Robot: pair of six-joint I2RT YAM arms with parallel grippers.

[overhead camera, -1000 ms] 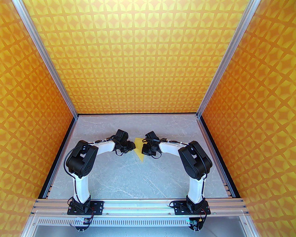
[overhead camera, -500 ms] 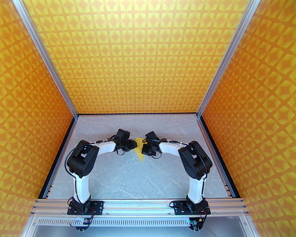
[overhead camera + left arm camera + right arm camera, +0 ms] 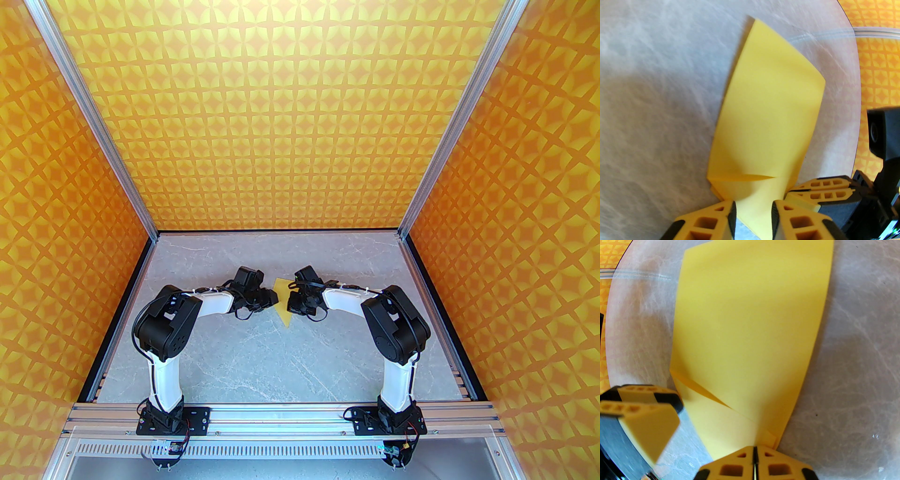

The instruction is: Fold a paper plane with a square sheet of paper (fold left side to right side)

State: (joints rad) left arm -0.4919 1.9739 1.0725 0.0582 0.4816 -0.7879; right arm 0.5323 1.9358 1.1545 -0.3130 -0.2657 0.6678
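The paper [image 3: 768, 105] lies on the table [image 3: 658, 93] between the two claws, which face each other across it near the table's middle.

The left claw [image 3: 752, 211] has its jaws a narrow way apart. One corner of the paper runs into the gap between its pads, with a bit of table visible beneath that corner. The jaws do not squeeze the paper. Ahead of this claw the paper stretches away as a long yellow shape that ends in a wide, slanted edge. A short fold edge crosses it just in front of the fingertips.

The right claw [image 3: 754, 454] has its jaws pressed together on the paper's near edge, and a thin yellow line shows between the pads. From there the paper spreads forward and to the claw's left, mostly flat. A folded flap edge slants across it close to the fingertips. The left claw sits just to this claw's left, at the paper's border.

In the left wrist view the right claw stands just right of the left claw's tips, touching the paper's side.
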